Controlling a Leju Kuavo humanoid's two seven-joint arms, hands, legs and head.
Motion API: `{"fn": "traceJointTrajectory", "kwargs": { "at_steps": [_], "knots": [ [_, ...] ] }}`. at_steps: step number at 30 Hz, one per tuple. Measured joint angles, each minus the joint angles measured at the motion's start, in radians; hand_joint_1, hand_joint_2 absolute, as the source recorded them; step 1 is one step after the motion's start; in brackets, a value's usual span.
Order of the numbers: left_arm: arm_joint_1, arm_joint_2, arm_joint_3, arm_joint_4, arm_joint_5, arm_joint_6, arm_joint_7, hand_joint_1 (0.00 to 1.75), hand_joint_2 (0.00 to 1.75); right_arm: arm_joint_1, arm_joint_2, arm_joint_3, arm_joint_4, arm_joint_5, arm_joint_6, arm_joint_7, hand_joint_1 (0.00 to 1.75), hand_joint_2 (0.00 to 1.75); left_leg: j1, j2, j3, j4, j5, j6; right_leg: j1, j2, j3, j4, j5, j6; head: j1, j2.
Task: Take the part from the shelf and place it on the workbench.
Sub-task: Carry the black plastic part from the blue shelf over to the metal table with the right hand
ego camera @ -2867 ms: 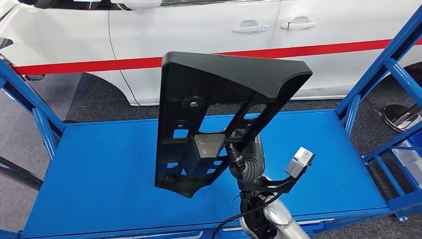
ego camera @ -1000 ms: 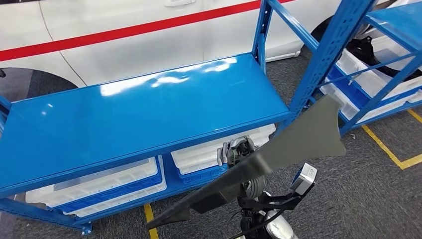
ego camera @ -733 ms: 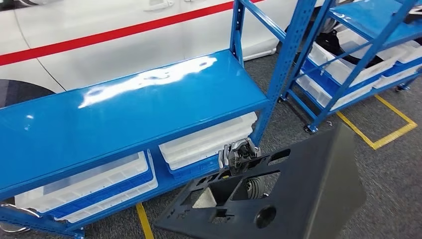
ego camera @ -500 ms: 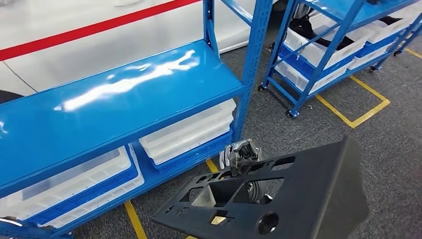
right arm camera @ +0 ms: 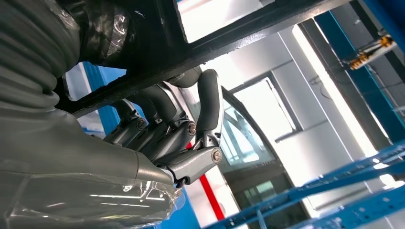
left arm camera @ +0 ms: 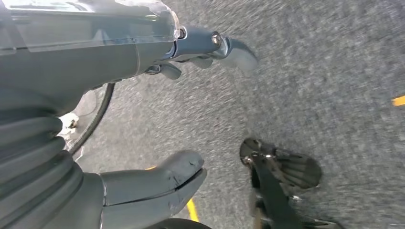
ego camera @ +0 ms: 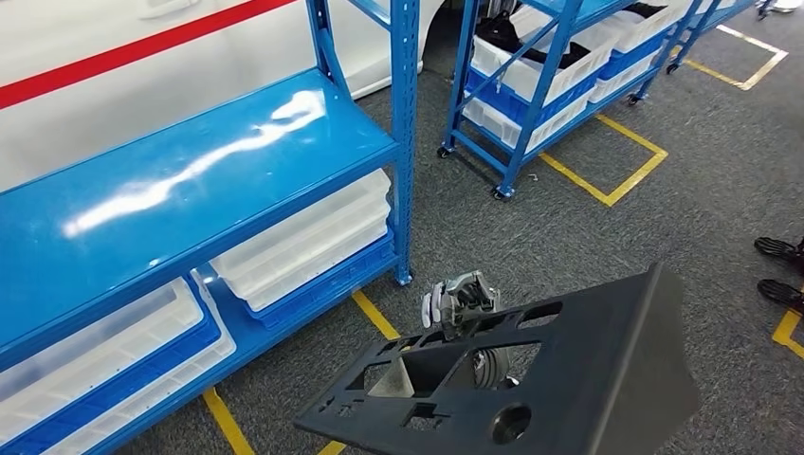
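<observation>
Grey carpet floor (ego camera: 607, 227) with yellow lines lies beside the blue shelf (ego camera: 190, 180). The right hand (ego camera: 460, 301) holds the black part (ego camera: 569, 379) (steeply tilted) low in the air, right of that shelf. The left hand (left arm camera: 143, 109) hangs with fingers apart, holding nothing.

The right hand (ego camera: 460, 301) is raised at 6 o'clock in the head view, its fingers (right arm camera: 209, 98) curled over a bar of the black part (ego camera: 569, 379). The left hand (left arm camera: 143, 95) hangs with thumb and fingers apart, holding nothing.
</observation>
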Motion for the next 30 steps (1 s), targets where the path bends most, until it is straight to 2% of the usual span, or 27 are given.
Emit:
{"fn": "traceJointTrajectory", "kwargs": {
  "at_steps": [2,3,4,6,7,8,9,10,12,13,14,15,17,18,20,21,22,23,24,25,26,27,29,30],
  "knots": [
    [-0.002,-0.002,0.004,0.0,0.0,-0.002,-0.001,0.0,1.75,0.009,0.001,-0.005,0.0,0.011,-0.004,-0.001,1.75,1.75,0.0,0.014,0.002,-0.013,0.004,0.003,-0.002,0.018,-0.004,-0.003,0.012,0.014,0.0,0.0],
    [-0.003,-0.003,0.006,0.0,0.0,-0.003,-0.001,0.0,1.75,0.015,0.001,-0.007,0.0,0.018,-0.006,-0.002,1.75,1.75,0.001,0.027,0.002,-0.018,0.01,0.008,-0.002,0.013,-0.009,0.003,0.008,0.02,0.0,0.0],
    [-0.003,-0.005,0.008,0.0,0.0,-0.004,-0.001,0.0,1.75,0.02,0.001,-0.009,0.0,0.025,-0.007,-0.002,1.75,1.75,0.003,0.04,0.001,-0.023,0.017,0.015,-0.001,-0.004,-0.019,0.024,-0.01,0.024,0.001,0.0],
    [-0.001,-0.006,0.012,-0.001,0.0,-0.005,-0.002,0.0,1.75,0.028,0.001,-0.012,0.002,0.031,-0.01,-0.004,1.75,1.75,0.002,0.069,-0.006,-0.025,0.027,0.024,0.0,-0.056,-0.059,0.124,-0.08,0.03,0.004,0.0],
    [0.001,-0.006,0.015,-0.001,0.0,-0.006,-0.002,0.0,1.75,0.032,0.001,-0.013,0.003,0.033,-0.011,-0.005,1.75,1.75,0.0,0.083,-0.011,-0.023,0.03,0.025,-0.002,-0.072,-0.083,0.191,-0.118,0.033,0.005,0.0],
    [0.002,-0.006,0.019,-0.001,0.0,-0.007,-0.002,0.0,1.75,0.038,0.001,-0.016,0.004,0.033,-0.013,-0.008,1.75,1.75,-0.001,0.097,-0.017,-0.02,0.031,0.025,-0.004,-0.08,-0.1,0.246,-0.143,0.037,0.005,0.0],
    [0.003,-0.006,0.022,-0.001,0.001,-0.008,-0.002,0.0,1.75,0.046,0.001,-0.019,0.005,0.033,-0.015,-0.011,1.75,1.75,-0.002,0.111,-0.022,-0.016,0.032,0.024,-0.006,-0.085,-0.1,0.269,-0.15,0.04,0.005,0.0],
    [0.002,-0.006,0.025,-0.001,0.001,-0.01,-0.002,0.0,1.75,0.053,0.001,-0.023,0.006,0.033,-0.018,-0.014,1.75,1.75,-0.002,0.125,-0.027,-0.012,0.032,0.023,-0.008,-0.089,-0.08,0.256,-0.141,0.041,0.005,0.0],
    [0.0,-0.008,0.027,-0.001,0.002,-0.011,-0.003,0.0,1.75,0.061,0.001,-0.03,0.007,0.034,-0.023,-0.019,1.75,1.75,-0.002,0.15,-0.031,-0.004,0.029,0.018,-0.009,-0.116,0.006,0.132,-0.1,0.04,0.005,0.0],
    [-0.001,-0.009,0.029,-0.001,0.002,-0.011,-0.003,0.0,1.75,0.064,0.001,-0.033,0.007,0.034,-0.025,-0.02,1.75,1.75,-0.004,0.16,-0.033,0.001,0.026,0.013,-0.005,-0.135,0.044,0.07,-0.086,0.035,0.004,0.0],
    [-0.002,-0.01,0.031,-0.001,0.003,-0.011,-0.004,0.0,1.75,0.066,0.001,-0.034,0.007,0.035,-0.027,-0.021,1.75,1.75,-0.006,0.168,-0.032,0.004,0.024,0.008,-0.001,-0.147,0.068,0.028,-0.081,0.028,0.004,0.0],
    [-0.003,-0.01,0.032,-0.001,0.003,-0.011,-0.004,0.0,1.75,0.068,0.002,-0.035,0.006,0.036,-0.027,-0.021,1.75,1.75,-0.009,0.176,-0.032,0.006,0.023,0.003,0.003,-0.154,0.075,0.011,-0.083,0.02,0.004,0.0],
    [-0.007,-0.011,0.034,-0.002,0.004,-0.011,-0.004,0.0,1.75,0.074,0.002,-0.037,0.006,0.036,-0.028,-0.021,1.75,1.75,-0.011,0.19,-0.029,0.005,0.022,-0.007,0.006,-0.136,0.071,0.009,-0.078,0.006,0.004,0.0],
    [-0.009,-0.011,0.034,-0.002,0.004,-0.011,-0.004,0.0,1.75,0.076,0.003,-0.038,0.006,0.037,-0.028,-0.021,1.75,1.75,-0.009,0.18,-0.031,0.01,0.016,-0.013,0.004,-0.127,0.069,0.006,-0.075,-0.001,0.004,0.0],
    [-0.009,-0.012,0.035,-0.002,0.004,-0.011,-0.005,0.0,1.75,0.078,0.005,-0.039,0.005,0.038,-0.028,-0.021,1.75,1.75,-0.004,0.132,-0.052,0.063,-0.027,-0.021,-0.002,-0.109,0.066,-0.001,-0.066,-0.015,0.004,0.0],
    [-0.007,-0.013,0.036,-0.002,0.004,-0.011,-0.005,0.0,1.75,0.078,0.006,-0.04,0.005,0.038,-0.028,-0.021,1.75,1.75,-0.003,0.103,-0.076,0.12,-0.062,-0.023,-0.002,-0.099,0.063,-0.002,-0.063,-0.02,0.004,0.0],
    [-0.005,-0.013,0.038,-0.002,0.004,-0.011,-0.005,0.0,1.75,0.078,0.006,-0.04,0.005,0.039,-0.028,-0.021,1.75,1.75,-0.002,0.087,-0.106,0.188,-0.096,-0.024,-0.001,-0.088,0.059,-0.001,-0.06,-0.023,0.004,0.0],
    [-0.003,-0.013,0.04,-0.002,0.004,-0.011,-0.005,0.0,1.75,0.079,0.007,-0.04,0.005,0.039,-0.028,-0.021,1.75,1.75,-0.002,0.081,-0.133,0.249,-0.119,-0.024,0.001,-0.075,0.055,0.0,-0.058,-0.025,0.004,0.0],
    [-0.002,-0.013,0.041,-0.002,0.004,-0.011,-0.005,0.0,1.75,0.08,0.007,-0.041,0.005,0.039,-0.028,-0.021,1.75,1.75,-0.002,0.078,-0.149,0.282,-0.124,-0.024,0.002,-0.062,0.052,0.001,-0.056,-0.026,0.004,0.0],
    [-0.001,-0.013,0.043,-0.002,0.004,-0.011,-0.005,0.0,1.75,0.081,0.007,-0.041,0.005,0.039,-0.028,-0.021,1.75,1.75,-0.002,0.077,-0.147,0.279,-0.109,-0.022,0.003,-0.048,0.049,0.004,-0.054,-0.025,0.004,0.0],
    [0.0,-0.013,0.044,-0.002,0.004,-0.011,-0.005,0.0,1.75,0.082,0.007,-0.041,0.005,0.04,-0.028,-0.021,1.75,1.75,-0.002,0.073,-0.127,0.237,-0.077,-0.019,0.003,-0.035,0.048,0.007,-0.053,-0.024,0.004,0.0],
    [0.0,-0.013,0.045,-0.002,0.004,-0.011,-0.005,0.0,1.75,0.083,0.007,-0.041,0.005,0.041,-0.029,-0.021,1.75,1.75,-0.002,0.059,-0.095,0.169,-0.04,-0.014,0.003,-0.023,0.046,0.01,-0.052,-0.022,0.004,0.0],
    [-0.001,-0.013,0.047,-0.002,0.003,-0.011,-0.005,0.0,1.75,0.083,0.007,-0.042,0.005,0.045,-0.031,-0.022,1.75,1.75,-0.002,0.007,-0.042,0.053,0.003,-0.006,0.003,-0.001,0.04,0.017,-0.049,-0.016,0.004,0.0],
    [-0.001,-0.014,0.048,-0.002,0.003,-0.011,-0.005,0.0,1.75,0.084,0.007,-0.043,0.004,0.047,-0.033,-0.023,1.75,1.75,-0.003,-0.013,-0.031,0.024,0.008,-0.003,0.001,0.009,0.035,0.019,-0.045,-0.01,0.004,0.0]
  ]
}}
